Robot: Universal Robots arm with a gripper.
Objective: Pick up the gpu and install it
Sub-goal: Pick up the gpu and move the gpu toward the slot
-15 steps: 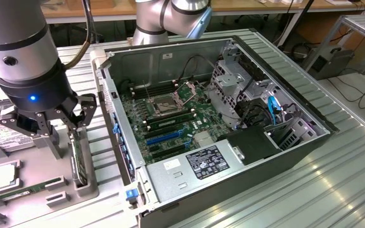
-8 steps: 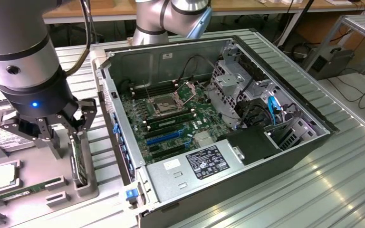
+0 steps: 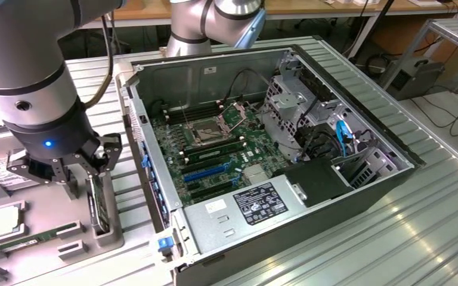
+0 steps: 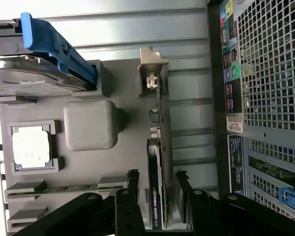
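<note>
**Position.** The hand (image 3: 90, 179) is found lowered over the tray (image 3: 108, 238) at the exterior view's left, beside the open case (image 3: 309, 179). Both rest on the ribbed tabletop (image 3: 388, 250).

**Task item.** The gpu (image 3: 95, 208) is seen standing on edge in its tray slot, with its silver bracket at the far end. In the wrist view the gpu (image 4: 158, 128) runs lengthwise between the fingers (image 4: 133, 183).

**Hand state.** The hand (image 4: 157, 173) is released. Its jaws are spread, one on each side of the card's fan end, and a gap is visible on both sides. No contact with the card can be confirmed.

**Other items.** A drive (image 4: 29, 81) with a blue rail, a processor (image 4: 32, 147) and a memory stick (image 4: 64, 188) are noted seated in the same tray.

**Progress.** The approach is judged still under way and the hand aligned for grasping. The pickup is not yet made, since the card sits fully in its slot. Installation is outstanding: the blue slots (image 3: 201, 173) on the motherboard (image 3: 213, 149) are seen unoccupied.
</note>
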